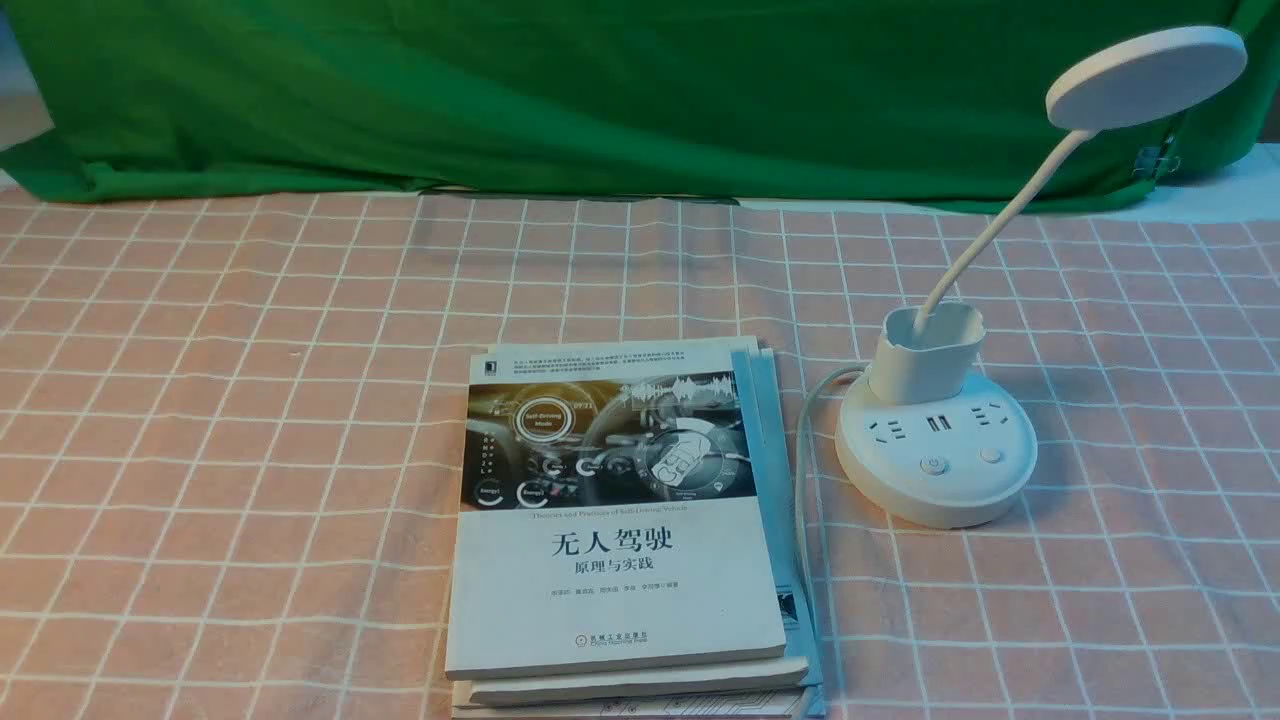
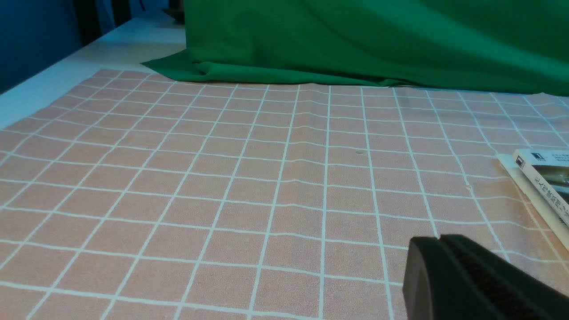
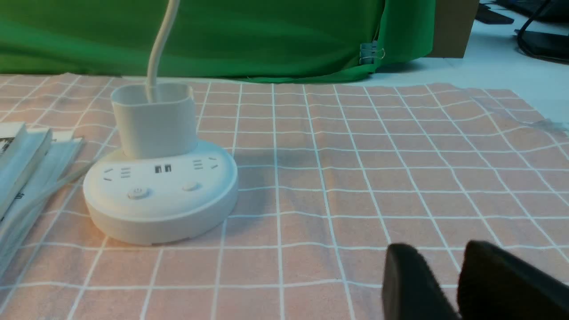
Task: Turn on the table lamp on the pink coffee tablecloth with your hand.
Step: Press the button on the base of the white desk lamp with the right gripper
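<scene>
Subject: the white plastic table lamp (image 1: 930, 440) with a round socket base, a cup holder, a thin bent neck and a flat disc head. It is standing on the salmon-pink, white-gridded tablecloth (image 1: 250, 400), on the robot's right side, just beside a stack of white-covered books (image 1: 620, 520). Its white cord (image 1: 805, 450) is running between base and books. No glow is showing from the head, so the lamp is judged to be off.

The right black gripper (image 3: 446, 258) is hanging low over bare cloth, well apart from the base, with its fingers standing slightly parted and gripping nothing. The left black gripper (image 2: 440, 249) is showing only in part in its own wrist view, but it is shut. Neither arm is appearing in the front view.

Step in hand, as judged: the approach to the base. Two round buttons are sitting on its front, the ring-marked button (image 3: 138, 192) and the plain button (image 3: 191, 186). Which one is governing the light cannot be told.

Recommendation: the right arm is the nearer one. Bring one fingertip over the chosen button, descend vertically, press briefly, and avoid pushing the light base sideways toward the cord.
</scene>
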